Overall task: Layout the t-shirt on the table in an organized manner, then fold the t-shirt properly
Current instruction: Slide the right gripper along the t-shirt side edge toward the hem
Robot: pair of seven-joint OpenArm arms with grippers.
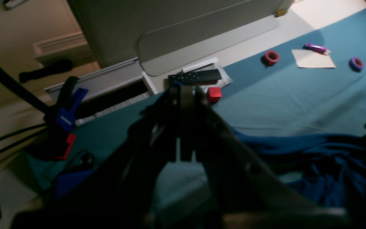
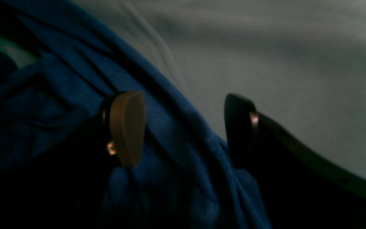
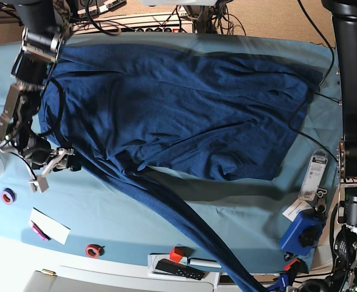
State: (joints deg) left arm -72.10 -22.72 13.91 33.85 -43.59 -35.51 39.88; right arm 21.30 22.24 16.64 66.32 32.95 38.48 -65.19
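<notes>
Looking down from the base view, we see the t-shirt (image 3: pixel 178 109) spread across the upper and middle part of the table (image 3: pixel 135 207), dark navy on the light teal cloth. One long strip of it runs diagonally from the middle of the frame down to the bottom right edge, where the left gripper holds its end.

At the left edge of the base view, the right gripper (image 3: pixel 51 165) sits just beside the shirt's lower left border. In the right wrist view its jaws stand wide apart, one pad (image 2: pixel 127 127) over blue fabric and the other over the grey-looking table cloth, with a fold of the t-shirt (image 2: pixel 176 152) lying between them. We cannot tell whether the pads touch the fabric; nothing is clamped.

In the left wrist view the left gripper (image 1: pixel 186 95) has its fingers pressed together, and the end of the t-shirt's long strip is held between them. The t-shirt (image 1: pixel 313 159) lies rumpled at the lower right of that frame.

Along the bottom of the base view we find a red cube (image 3: pixel 177 253), a black remote (image 3: pixel 179 269), a red tape ring (image 3: pixel 93 250), a purple tape ring (image 3: pixel 8 196) and a white card (image 3: pixel 49 225).
</notes>
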